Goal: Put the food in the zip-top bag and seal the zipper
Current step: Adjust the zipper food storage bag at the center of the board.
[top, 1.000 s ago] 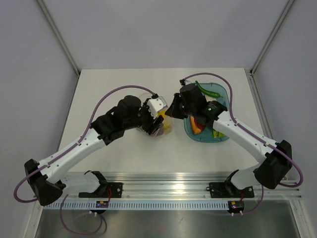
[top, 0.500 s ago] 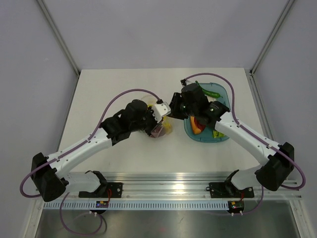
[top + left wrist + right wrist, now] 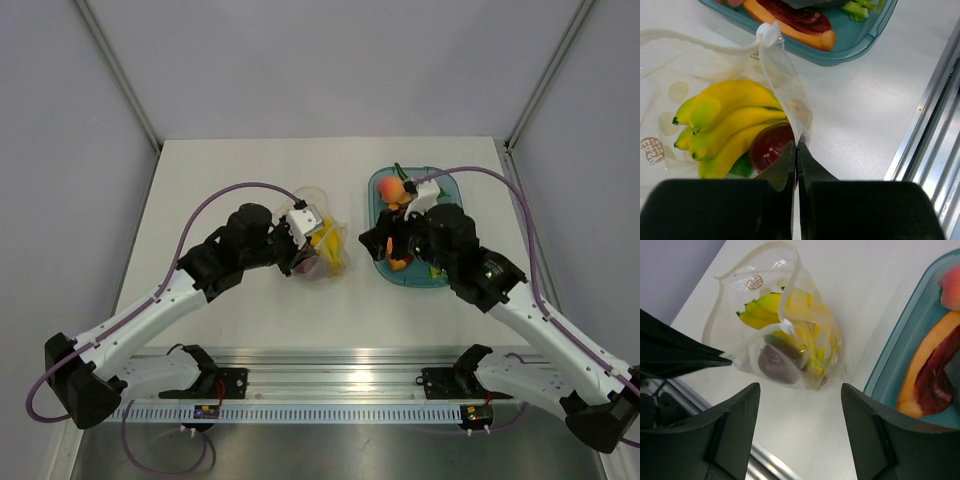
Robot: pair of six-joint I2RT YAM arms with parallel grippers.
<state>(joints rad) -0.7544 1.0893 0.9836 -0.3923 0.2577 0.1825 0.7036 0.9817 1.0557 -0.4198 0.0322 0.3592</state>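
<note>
Just past the left gripper [image 3: 796,148], pinched on the zip-top bag [image 3: 785,85], the green fruit [image 3: 742,167] is mostly buried under the banana bunch [image 3: 725,115] and apple [image 3: 770,147]. Further ahead the teal tray [image 3: 865,40] runs off frame. It's cut off beside the spread right gripper [image 3: 799,390] too.

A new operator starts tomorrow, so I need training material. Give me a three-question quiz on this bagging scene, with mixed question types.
1. True or false: the left pincer is shut on the edge of the zip-top bag.
2. What does the bag hold? A) some food, including the banana bunch and dark red apple B) nothing C) all the food
3. Fill in: the right pincer is ___ and holds nothing.
Key: 1 true; 2 A; 3 open.
</note>
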